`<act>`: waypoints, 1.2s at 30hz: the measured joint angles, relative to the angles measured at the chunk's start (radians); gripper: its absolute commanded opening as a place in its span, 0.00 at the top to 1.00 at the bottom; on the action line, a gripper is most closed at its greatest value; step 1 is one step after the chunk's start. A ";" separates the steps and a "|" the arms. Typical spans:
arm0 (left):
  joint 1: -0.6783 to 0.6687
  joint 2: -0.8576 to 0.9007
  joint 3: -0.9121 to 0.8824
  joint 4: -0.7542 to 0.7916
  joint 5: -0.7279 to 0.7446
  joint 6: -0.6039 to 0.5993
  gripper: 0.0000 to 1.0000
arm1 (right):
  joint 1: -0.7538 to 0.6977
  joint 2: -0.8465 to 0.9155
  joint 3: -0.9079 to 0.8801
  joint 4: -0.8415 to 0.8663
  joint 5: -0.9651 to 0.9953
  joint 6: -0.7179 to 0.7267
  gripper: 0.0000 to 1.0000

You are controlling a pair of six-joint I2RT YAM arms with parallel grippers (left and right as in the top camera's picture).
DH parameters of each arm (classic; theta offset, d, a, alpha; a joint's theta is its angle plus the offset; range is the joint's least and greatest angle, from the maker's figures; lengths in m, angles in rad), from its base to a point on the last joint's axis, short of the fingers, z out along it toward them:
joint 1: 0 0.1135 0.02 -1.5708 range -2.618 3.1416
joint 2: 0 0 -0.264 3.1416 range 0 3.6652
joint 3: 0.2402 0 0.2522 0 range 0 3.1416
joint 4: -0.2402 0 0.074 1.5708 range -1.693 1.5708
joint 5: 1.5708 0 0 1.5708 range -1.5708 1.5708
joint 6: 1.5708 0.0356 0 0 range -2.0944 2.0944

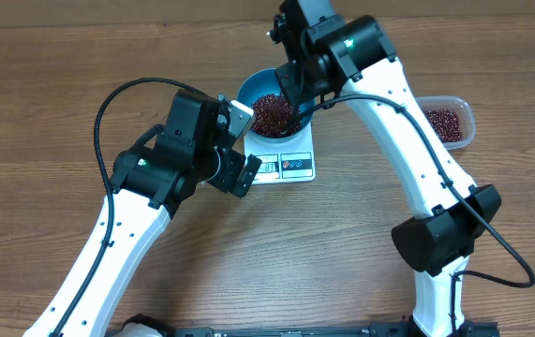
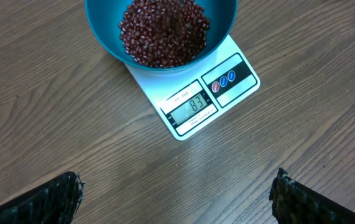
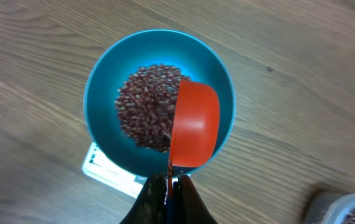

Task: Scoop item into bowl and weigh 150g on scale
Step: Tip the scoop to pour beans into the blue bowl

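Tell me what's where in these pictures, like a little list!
scale: white, display seems to read 83
bowl: blue, on the scale
beans: red-brown, piled in the bowl
scoop: orange, tipped over the bowl
right tool: shut on the scoop
left tool: open, empty, near the scale
tub: clear, more beans inside, by the right arm

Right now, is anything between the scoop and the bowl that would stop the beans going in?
Nothing visible. The right gripper holds the orange scoop tipped directly over the open blue bowl, above the beans inside; the left gripper stands open, off to the side.
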 measured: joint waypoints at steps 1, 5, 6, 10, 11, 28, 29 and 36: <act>0.000 0.000 0.000 0.000 0.000 0.000 0.01 | 0.006 0.000 0.000 0.000 0.019 0.000 0.96; 0.000 0.000 0.000 0.000 0.000 0.000 0.01 | 0.016 0.000 0.000 0.000 0.057 0.000 0.96; 0.000 0.000 0.000 0.000 0.000 0.000 0.00 | 0.016 0.000 0.000 -0.001 0.064 0.000 0.96; 0.000 0.000 0.000 0.000 0.000 0.000 0.00 | 0.016 0.000 0.000 -0.003 0.079 0.000 0.96; 0.000 0.000 0.000 0.000 0.000 0.000 0.01 | 0.016 0.000 0.000 -0.005 0.080 0.000 0.96; 0.000 0.000 0.000 0.000 0.000 0.000 0.00 | 0.013 0.000 0.000 -0.021 -0.016 -0.042 0.96; 0.000 0.000 0.000 0.000 0.000 0.000 0.00 | 0.011 0.000 0.000 -0.022 -0.020 -0.042 0.96; 0.000 0.000 0.000 0.000 0.000 0.000 0.00 | -0.014 0.000 0.000 -0.031 -0.027 -0.043 0.96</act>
